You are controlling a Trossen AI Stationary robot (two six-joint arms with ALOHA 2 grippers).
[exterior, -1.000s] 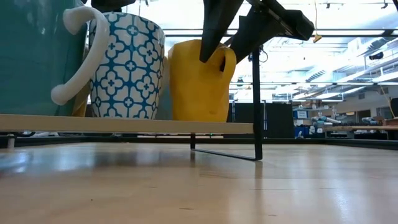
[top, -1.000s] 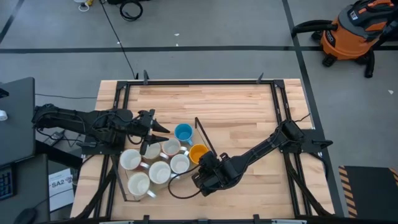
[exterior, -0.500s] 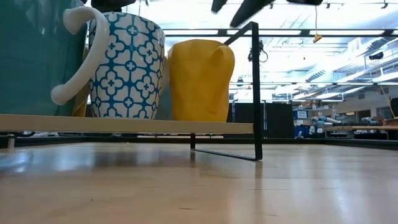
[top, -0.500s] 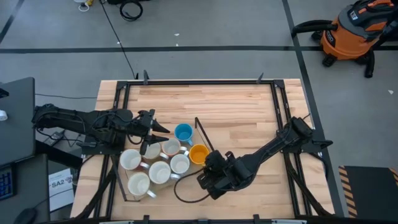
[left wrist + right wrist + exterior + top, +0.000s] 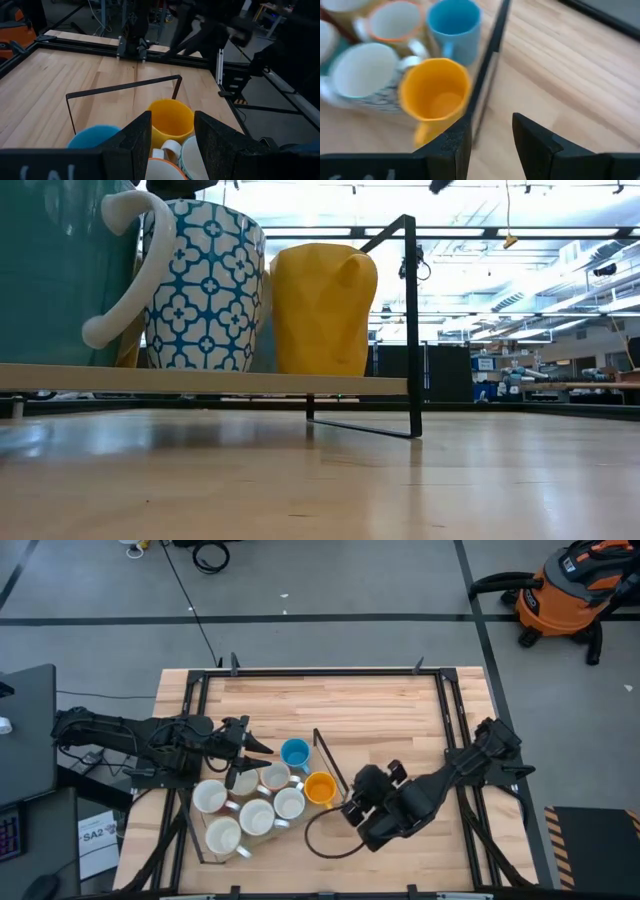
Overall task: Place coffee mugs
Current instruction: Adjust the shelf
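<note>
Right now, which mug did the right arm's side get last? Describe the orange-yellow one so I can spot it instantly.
Find the black wire rack on the wooden table, left of centre. Mugs cluster on its tray; the orange-yellow mug stands at the cluster's right edge, just below the blue mug. It is the only solid yellow one, empty and upright.

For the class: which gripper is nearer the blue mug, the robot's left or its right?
Left. The left gripper hovers just beside the blue mug, fingers pointing toward it. The right gripper, fingers open and empty, sits farther off, beyond the yellow mug and the black wire frame.
</note>
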